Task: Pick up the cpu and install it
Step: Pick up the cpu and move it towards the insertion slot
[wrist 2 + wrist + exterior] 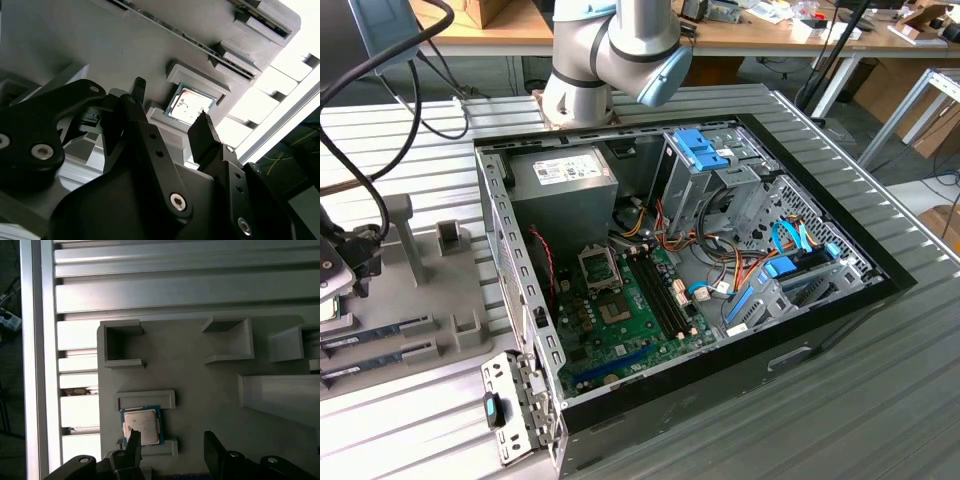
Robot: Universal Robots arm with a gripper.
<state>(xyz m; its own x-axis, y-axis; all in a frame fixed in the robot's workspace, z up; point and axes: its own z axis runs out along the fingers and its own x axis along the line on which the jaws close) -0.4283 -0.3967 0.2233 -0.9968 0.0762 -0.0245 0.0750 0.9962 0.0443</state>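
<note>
Hovering tool [172,440] near cpu [142,425] (jaws apart)

An open desktop computer case [775,362] lies on the ribbed aluminium tabletop [840,430]. Inside it are a green motherboard [582,318], a grey power-supply box [565,185] and a drive cage [740,195] with a blue latch [703,150]. At the exterior view's left, a grey fixture plate [430,300] carries what look like two memory sticks [380,328].

Black gripper [172,440], silver-grey cpu [141,426] with thin green rim, matt pale grey holder tray [200,390], ribbed silver table [175,290], black computer case [740,375] with green motherboard [582,318] and bright blue drive clips [703,150].
</note>
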